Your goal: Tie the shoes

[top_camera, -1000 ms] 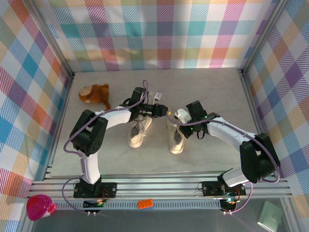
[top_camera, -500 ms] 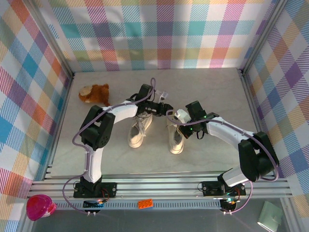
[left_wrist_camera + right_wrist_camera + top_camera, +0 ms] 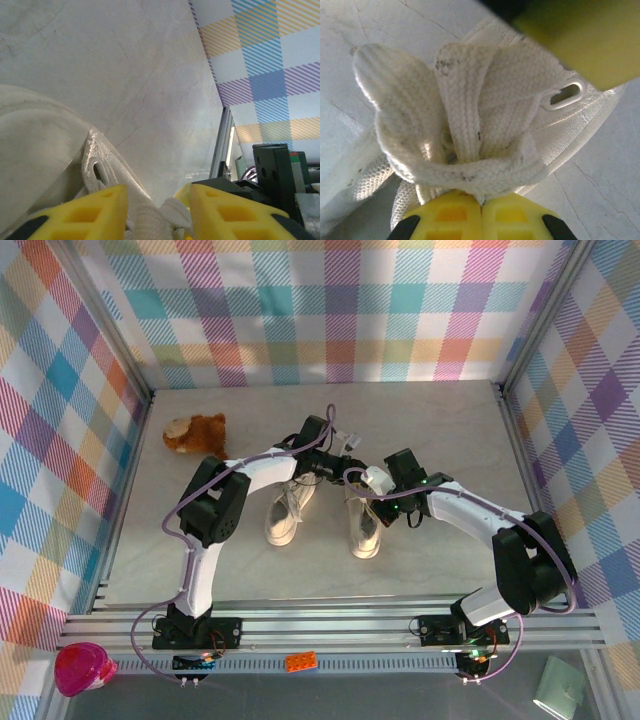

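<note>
We note left gripper [image 3: 157, 192] farther right than second ago; jaws spread astride lace [image 3: 162, 216]. Right gripper [image 3: 481, 200] jaws pressed together, pinching lace loop [image 3: 465, 125]. Shoes [image 3: 284, 518] side by side mid-bench [image 3: 440, 420].

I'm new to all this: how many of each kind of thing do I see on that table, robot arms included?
Cream sneakers: 2
Brown plush toy: 1
Robot arms: 2
Total: 5
</note>
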`<state>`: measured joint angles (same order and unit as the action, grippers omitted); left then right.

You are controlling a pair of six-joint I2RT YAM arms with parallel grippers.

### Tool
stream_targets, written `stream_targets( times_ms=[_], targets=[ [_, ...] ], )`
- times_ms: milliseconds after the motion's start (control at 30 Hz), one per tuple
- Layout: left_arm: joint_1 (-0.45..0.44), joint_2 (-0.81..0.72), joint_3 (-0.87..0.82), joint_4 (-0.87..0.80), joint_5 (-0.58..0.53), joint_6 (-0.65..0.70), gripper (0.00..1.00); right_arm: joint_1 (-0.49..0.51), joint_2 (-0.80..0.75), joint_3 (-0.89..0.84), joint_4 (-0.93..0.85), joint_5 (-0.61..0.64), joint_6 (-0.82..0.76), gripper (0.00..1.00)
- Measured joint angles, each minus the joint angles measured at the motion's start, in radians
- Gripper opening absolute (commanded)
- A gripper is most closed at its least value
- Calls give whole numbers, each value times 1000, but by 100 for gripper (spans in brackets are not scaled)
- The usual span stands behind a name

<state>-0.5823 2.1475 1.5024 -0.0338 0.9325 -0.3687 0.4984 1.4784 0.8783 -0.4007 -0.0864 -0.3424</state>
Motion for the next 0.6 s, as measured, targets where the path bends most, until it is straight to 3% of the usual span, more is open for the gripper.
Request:
stream_targets(
  times_ms=[367, 600],
  targets=[
    [2, 8, 32, -98, 26, 72, 1, 0, 0, 1, -1, 1, -14, 0],
    [14, 8, 31, -122, 16, 97, 0, 0, 0, 5, -5, 6, -14, 0]
  ],
)
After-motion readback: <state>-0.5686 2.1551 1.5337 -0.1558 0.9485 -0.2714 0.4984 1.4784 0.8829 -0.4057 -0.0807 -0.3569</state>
